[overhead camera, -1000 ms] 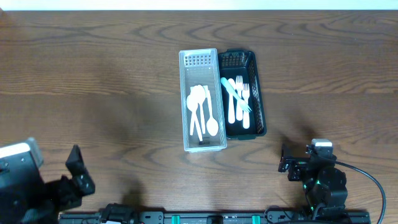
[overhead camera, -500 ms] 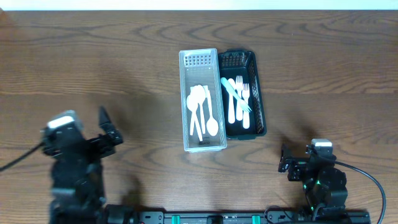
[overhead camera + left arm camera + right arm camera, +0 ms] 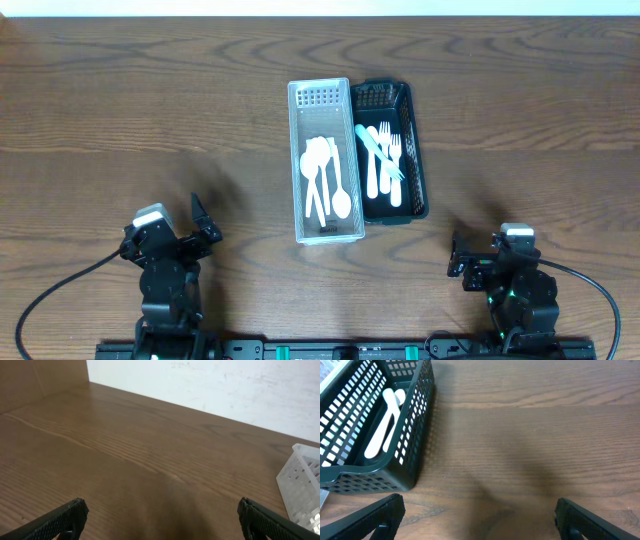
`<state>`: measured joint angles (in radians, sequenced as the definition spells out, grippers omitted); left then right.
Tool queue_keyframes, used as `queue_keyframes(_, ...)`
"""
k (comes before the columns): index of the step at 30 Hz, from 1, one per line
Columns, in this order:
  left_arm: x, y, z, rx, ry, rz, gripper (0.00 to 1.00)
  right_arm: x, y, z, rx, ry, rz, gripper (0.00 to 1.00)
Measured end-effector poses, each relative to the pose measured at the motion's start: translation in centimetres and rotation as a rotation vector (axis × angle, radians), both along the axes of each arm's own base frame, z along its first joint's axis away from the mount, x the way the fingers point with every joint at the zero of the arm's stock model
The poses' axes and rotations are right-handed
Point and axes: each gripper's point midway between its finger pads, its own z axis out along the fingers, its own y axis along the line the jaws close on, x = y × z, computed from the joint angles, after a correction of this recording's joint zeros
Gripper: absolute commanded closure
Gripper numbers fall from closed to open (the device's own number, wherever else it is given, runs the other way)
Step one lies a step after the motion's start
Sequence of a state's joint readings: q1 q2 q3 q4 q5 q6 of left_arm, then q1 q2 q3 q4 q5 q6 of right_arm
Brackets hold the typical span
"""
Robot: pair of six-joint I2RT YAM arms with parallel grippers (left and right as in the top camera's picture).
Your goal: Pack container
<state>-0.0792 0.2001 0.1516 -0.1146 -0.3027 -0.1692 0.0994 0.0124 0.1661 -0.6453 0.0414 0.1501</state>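
A clear plastic basket (image 3: 297, 160) holds white spoons (image 3: 325, 180) at the table's middle. A black basket (image 3: 421, 175) beside it on the right holds white forks (image 3: 385, 160) and a pale teal utensil (image 3: 372, 148). My left gripper (image 3: 180, 235) is open and empty at the front left; its fingertips frame bare wood in the left wrist view (image 3: 160, 515), with the clear basket's corner (image 3: 302, 487) at the right edge. My right gripper (image 3: 475, 258) is open and empty at the front right; the right wrist view (image 3: 477, 515) shows the black basket (image 3: 415, 435) at upper left.
The dark wooden table (image 3: 150, 110) stretches around the two baskets. A white wall (image 3: 225, 385) runs behind the table's far edge. Cables trail from both wrists toward the front edge.
The left arm has swung in from the far front left toward the right and settled at the front left. The right arm and the baskets have not moved.
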Motion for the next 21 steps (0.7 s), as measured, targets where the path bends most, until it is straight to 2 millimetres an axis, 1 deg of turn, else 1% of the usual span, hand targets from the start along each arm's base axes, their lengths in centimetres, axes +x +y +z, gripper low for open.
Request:
queue_keyframes(9, -0.57, 0.05, -0.51, -0.004, -0.051, 0.0, 0.02, 0.0, 0.0, 0.0, 0.0, 0.0, 0.0, 0.01)
queue_keyframes(13, -0.76, 0.08, -0.2, -0.007, -0.086, 0.001, 0.02, 0.0, 0.0, 0.0, 0.0, 0.0, 0.0, 0.01)
queue_keyframes(21, -0.88, 0.09, -0.45, -0.006, -0.074, 0.001, 0.02, 0.0, 0.0, 0.0, 0.0, 0.0, 0.0, 0.01)
